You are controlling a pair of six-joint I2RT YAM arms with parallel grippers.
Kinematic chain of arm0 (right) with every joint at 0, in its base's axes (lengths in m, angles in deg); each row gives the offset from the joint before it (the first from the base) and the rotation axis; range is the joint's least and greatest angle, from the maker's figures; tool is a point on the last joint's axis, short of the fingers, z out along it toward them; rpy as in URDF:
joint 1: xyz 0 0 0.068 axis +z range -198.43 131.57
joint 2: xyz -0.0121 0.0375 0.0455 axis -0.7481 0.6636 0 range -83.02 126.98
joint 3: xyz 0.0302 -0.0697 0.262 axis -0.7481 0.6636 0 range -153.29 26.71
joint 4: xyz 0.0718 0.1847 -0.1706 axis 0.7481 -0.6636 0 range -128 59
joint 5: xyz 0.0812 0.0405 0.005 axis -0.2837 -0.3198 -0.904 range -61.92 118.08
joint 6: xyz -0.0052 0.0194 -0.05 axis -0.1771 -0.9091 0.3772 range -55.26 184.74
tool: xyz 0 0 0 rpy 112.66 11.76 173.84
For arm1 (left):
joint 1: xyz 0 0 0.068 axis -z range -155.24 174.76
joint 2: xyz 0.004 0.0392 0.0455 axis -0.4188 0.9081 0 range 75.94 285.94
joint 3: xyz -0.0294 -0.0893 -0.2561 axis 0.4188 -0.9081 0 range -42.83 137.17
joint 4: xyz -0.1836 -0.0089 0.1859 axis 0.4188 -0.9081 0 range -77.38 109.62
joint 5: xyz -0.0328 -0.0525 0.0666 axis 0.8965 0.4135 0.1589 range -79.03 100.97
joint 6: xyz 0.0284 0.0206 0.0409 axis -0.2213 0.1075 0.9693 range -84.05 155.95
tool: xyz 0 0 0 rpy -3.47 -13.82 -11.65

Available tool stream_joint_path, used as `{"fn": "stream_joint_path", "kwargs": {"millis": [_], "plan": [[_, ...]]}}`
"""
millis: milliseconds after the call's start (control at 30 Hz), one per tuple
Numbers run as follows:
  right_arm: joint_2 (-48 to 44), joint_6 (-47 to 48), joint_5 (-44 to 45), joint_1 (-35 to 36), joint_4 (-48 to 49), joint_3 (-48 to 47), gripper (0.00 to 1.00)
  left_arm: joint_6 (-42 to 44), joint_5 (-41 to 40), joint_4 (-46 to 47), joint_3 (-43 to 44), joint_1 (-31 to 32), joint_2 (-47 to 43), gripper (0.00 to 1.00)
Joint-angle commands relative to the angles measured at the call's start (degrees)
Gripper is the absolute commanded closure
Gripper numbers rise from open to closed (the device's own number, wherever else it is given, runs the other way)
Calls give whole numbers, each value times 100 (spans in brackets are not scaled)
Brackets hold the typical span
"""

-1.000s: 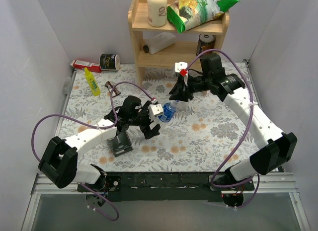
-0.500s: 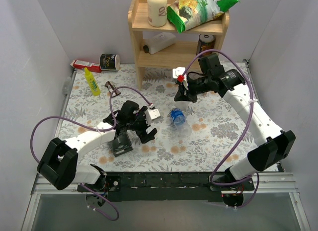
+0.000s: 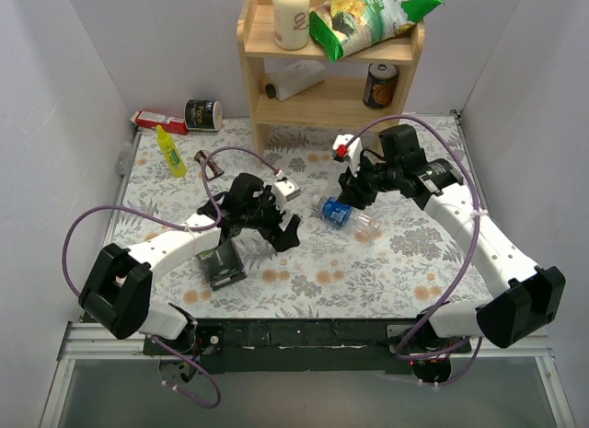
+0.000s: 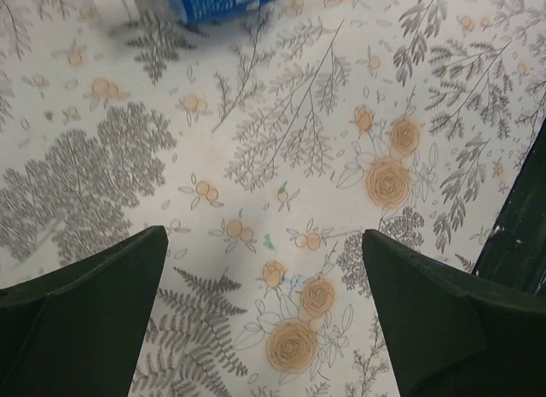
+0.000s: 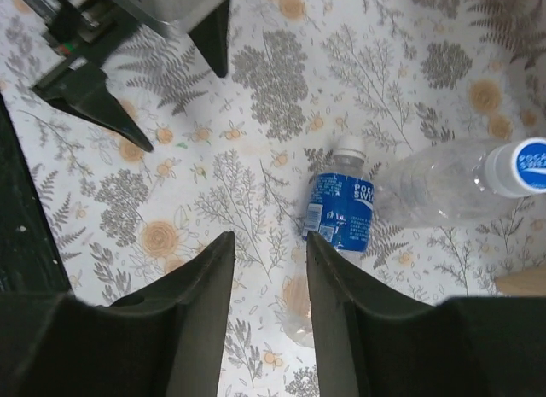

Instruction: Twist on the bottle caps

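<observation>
On the flowered cloth [image 5: 256,72] lies a clear, blue-labelled bottle [image 5: 339,211].

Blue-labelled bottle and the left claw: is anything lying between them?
Nothing: only bare flowered mat separates the blue-labelled bottle from the open left gripper, seen best in the right wrist view.

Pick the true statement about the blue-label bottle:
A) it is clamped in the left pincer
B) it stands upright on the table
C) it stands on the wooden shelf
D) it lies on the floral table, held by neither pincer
D: the blue-label bottle lies on its side on the floral table; the left pincer is open and empty, and the right pincer grips nothing.
</observation>
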Motion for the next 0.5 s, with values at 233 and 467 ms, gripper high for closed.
{"fn": "stream_joint_path", "kwargs": {"millis": [233,467], "plan": [[869,1093,1577,67,213,557,42,-454,-430,-26,-582,-483,-536,2],[992,1656,2044,67,704,1357,20,-392,-378,-8,-776,-642,-756,2]]}}
